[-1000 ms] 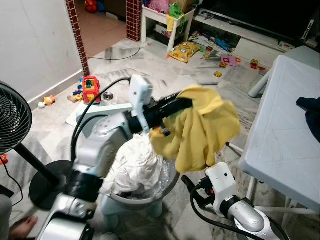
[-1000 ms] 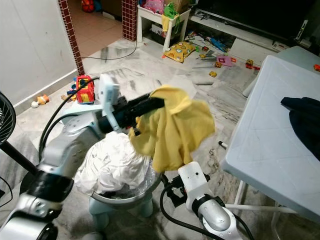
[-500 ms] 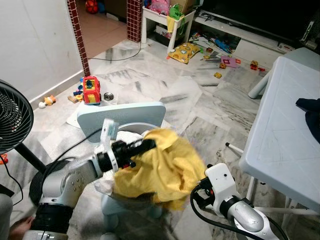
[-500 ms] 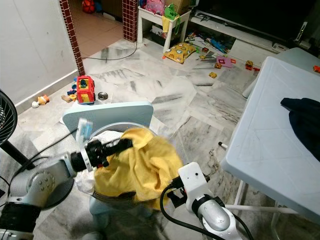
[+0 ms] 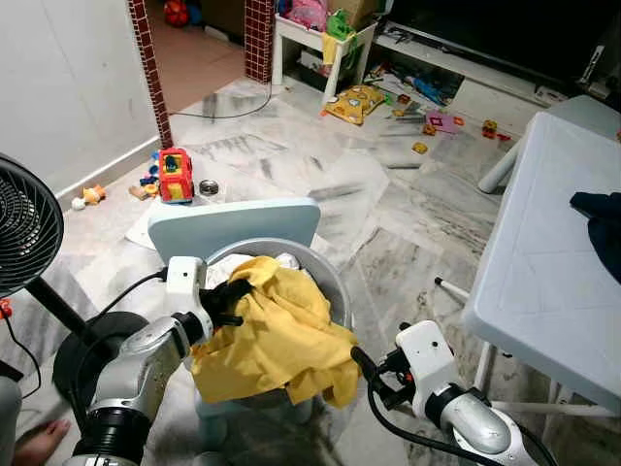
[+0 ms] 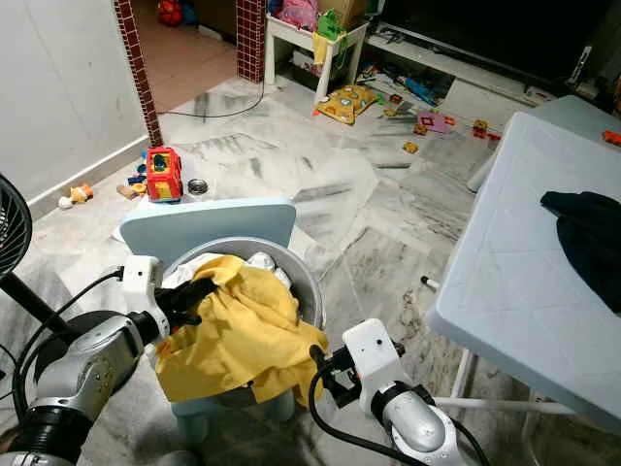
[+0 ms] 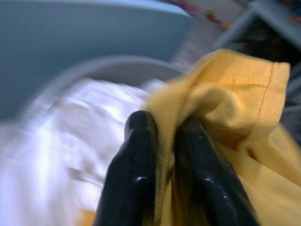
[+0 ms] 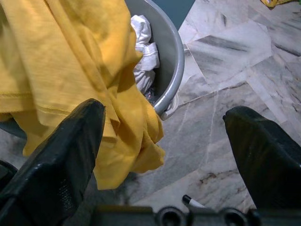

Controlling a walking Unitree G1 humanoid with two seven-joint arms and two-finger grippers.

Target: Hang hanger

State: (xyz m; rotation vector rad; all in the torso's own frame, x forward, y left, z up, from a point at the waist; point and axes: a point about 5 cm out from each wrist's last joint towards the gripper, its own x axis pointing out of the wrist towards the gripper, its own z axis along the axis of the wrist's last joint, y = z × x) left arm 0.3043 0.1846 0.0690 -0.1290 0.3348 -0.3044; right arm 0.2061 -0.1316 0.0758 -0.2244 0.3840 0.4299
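A yellow shirt (image 5: 277, 335) lies draped over the front rim of a grey laundry basket (image 5: 332, 282), with part of it hanging down the outside. My left gripper (image 5: 231, 294) is at the basket's left side and is shut on a fold of that shirt (image 7: 221, 94). White clothes (image 5: 233, 264) fill the basket under the shirt. My right gripper (image 8: 162, 155) stands open low beside the basket's right front, nothing between its fingers (image 8: 61, 165), close to the hanging yellow hem.
A light blue chair back (image 5: 233, 221) stands just behind the basket. A white table (image 5: 543, 252) with a dark garment (image 5: 604, 218) is on the right. A black fan (image 5: 24, 233) is on the left, a person's foot (image 5: 39, 442) by it. Toys litter the far floor.
My left arm has come down from chest height, bringing the yellow shirt down onto the basket, where it now drapes over the rim. The right arm has hardly moved.
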